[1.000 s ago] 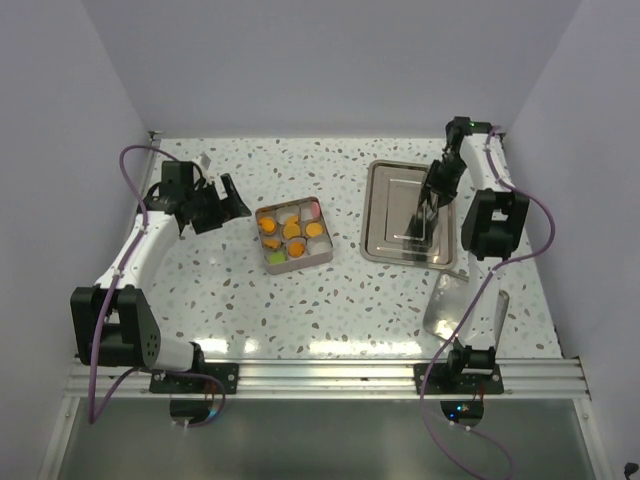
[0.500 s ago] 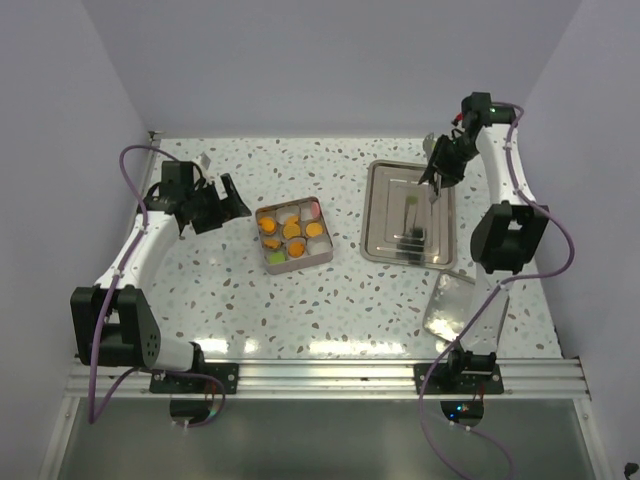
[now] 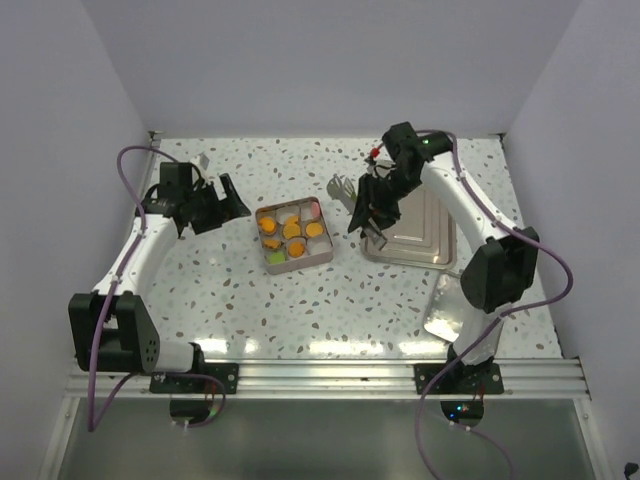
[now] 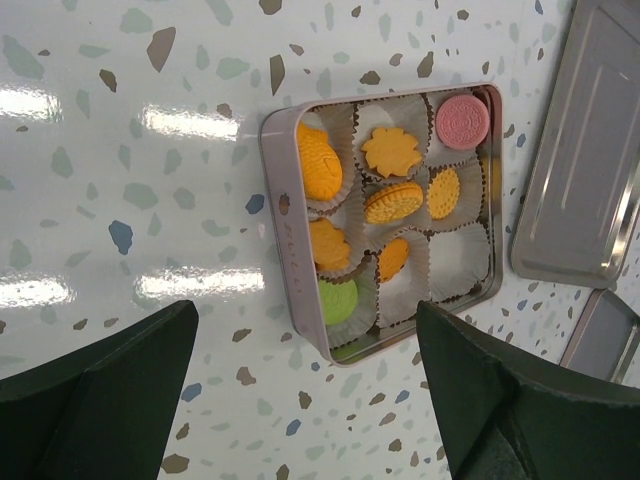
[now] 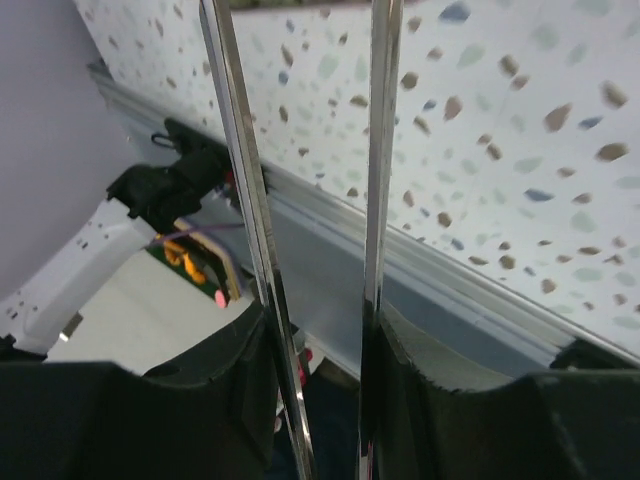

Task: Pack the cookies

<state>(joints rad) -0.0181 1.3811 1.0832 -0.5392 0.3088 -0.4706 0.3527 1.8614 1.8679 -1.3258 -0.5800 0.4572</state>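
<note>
The cookies (image 3: 292, 232) lie in white paper cups inside a square tin (image 3: 322, 255). In the left wrist view the cookies (image 4: 392, 152) are mostly orange, with one pink (image 4: 460, 118) and one green (image 4: 338, 300); the tin's rim (image 4: 285, 250) is near. My left gripper (image 3: 232, 200) is open and empty, just left of the tin, and also shows in its own view (image 4: 305, 400). My right gripper (image 3: 368, 215) is shut on metal tongs (image 3: 358, 205), held right of the tin. In the right wrist view the tongs' arms (image 5: 240, 170) run out between my right gripper's (image 5: 315, 340) jaws.
A flat metal lid (image 3: 420, 235) lies right of the tin, also in the left wrist view (image 4: 580, 180). A second shiny metal piece (image 3: 450, 300) lies nearer the right base. One paper cup (image 4: 460, 262) in the tin holds nothing.
My right gripper has lifted from the metal lid with the tongs and swung left toward the tin. The left arm has not moved.
</note>
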